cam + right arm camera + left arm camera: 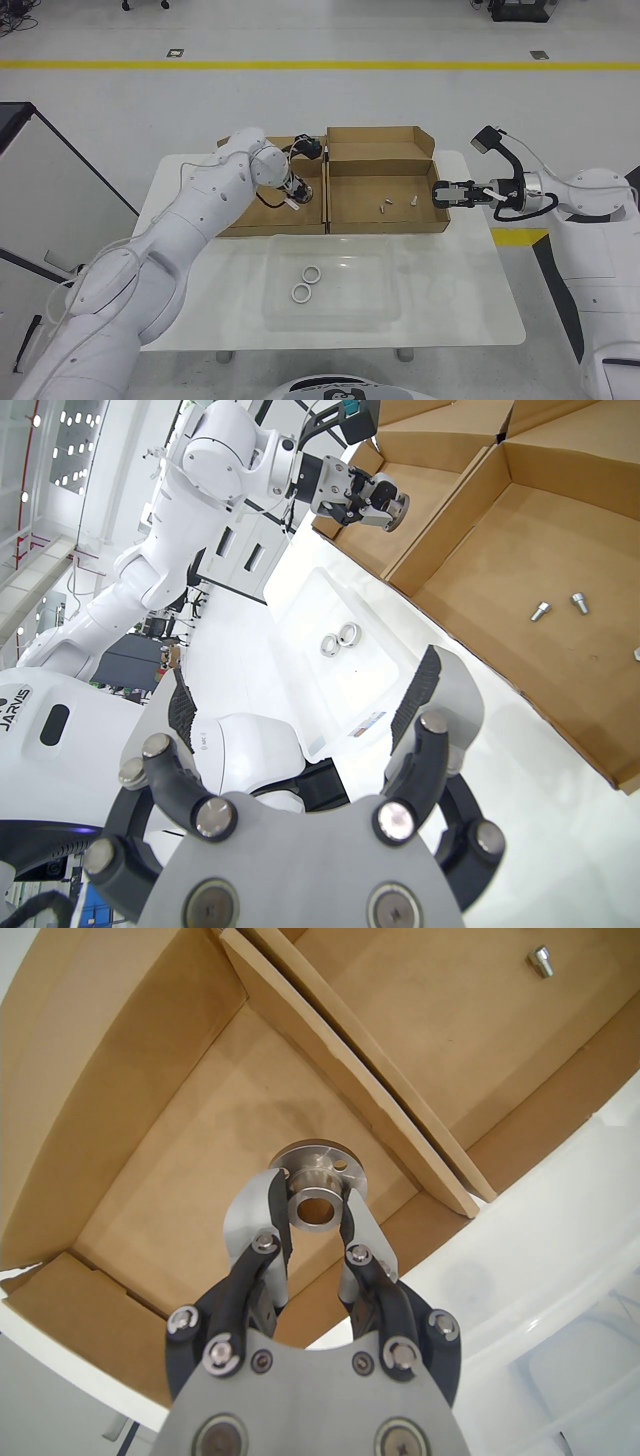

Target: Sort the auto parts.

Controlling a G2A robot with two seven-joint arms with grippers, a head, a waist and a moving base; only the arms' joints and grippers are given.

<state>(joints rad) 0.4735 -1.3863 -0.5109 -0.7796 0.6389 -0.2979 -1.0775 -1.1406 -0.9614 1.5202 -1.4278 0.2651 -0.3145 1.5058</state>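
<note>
My left gripper (pixel 315 1210) is shut on the neck of a flanged metal bushing (pixel 320 1168) and holds it over the floor of the left cardboard box (pixel 250 215). The same gripper (pixel 372 507) and bushing (pixel 399 512) appear in the right wrist view, above that box. Three bolts (pixel 383 208) (pixel 414 201) lie in the right cardboard box (pixel 345 215). My right gripper (pixel 440 193) hangs at that box's right wall, open and holding nothing (pixel 300 700).
A clear plastic tray (pixel 370 300) sits in front of the boxes, with two metal rings (pixel 311 273) (pixel 300 293) near its left end. Both box lids stand folded back at the far side. Bare white tabletop (pixel 470 290) lies right of the tray.
</note>
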